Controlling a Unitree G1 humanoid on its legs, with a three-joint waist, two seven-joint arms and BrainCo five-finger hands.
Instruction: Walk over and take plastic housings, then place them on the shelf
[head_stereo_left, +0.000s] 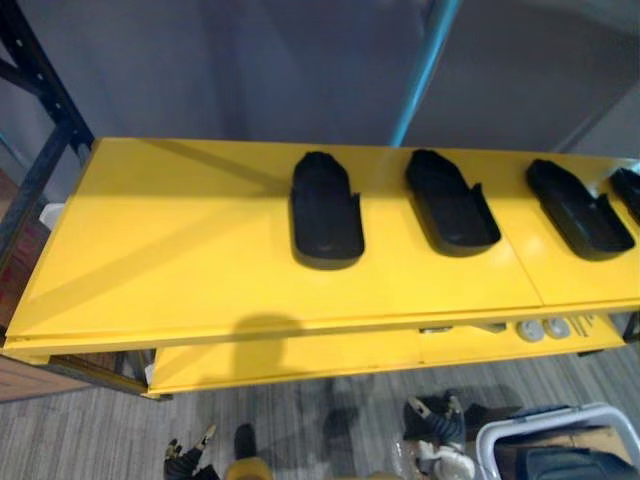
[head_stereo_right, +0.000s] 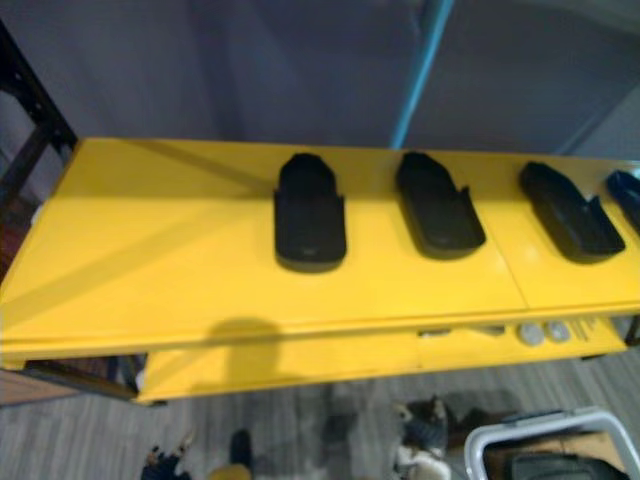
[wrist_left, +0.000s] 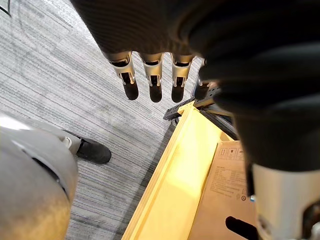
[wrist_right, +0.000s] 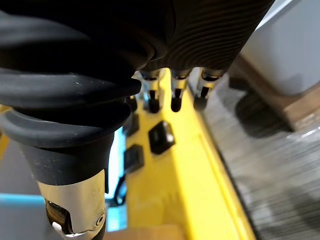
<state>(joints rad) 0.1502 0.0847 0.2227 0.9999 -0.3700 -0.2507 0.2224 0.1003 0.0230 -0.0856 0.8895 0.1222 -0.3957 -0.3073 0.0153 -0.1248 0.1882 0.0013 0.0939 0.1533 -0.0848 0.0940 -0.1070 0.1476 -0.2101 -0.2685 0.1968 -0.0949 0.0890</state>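
Black housings (head_stereo_left: 326, 212) on yellow shelf (head_stereo_left: 180, 250); rightmost cut off.

A grey wall (head_stereo_left: 250, 70) is seen behind a yellow shelf (head_stereo_left: 180, 260), whose glossy top is crossed by slanting bands of shadow. A lower yellow board (head_stereo_left: 300, 362) is set beneath it, and a black metal upright (head_stereo_left: 45, 110) is fixed at the left end. A teal pole (head_stereo_left: 425, 70) is seen behind the shelf, against the wall. The floor (head_stereo_left: 310, 420) is covered in carpet — grey, finely streaked — and a brown wooden surface (head_stereo_left: 25, 382) is glimpsed at the far left, under the shelf's corner.
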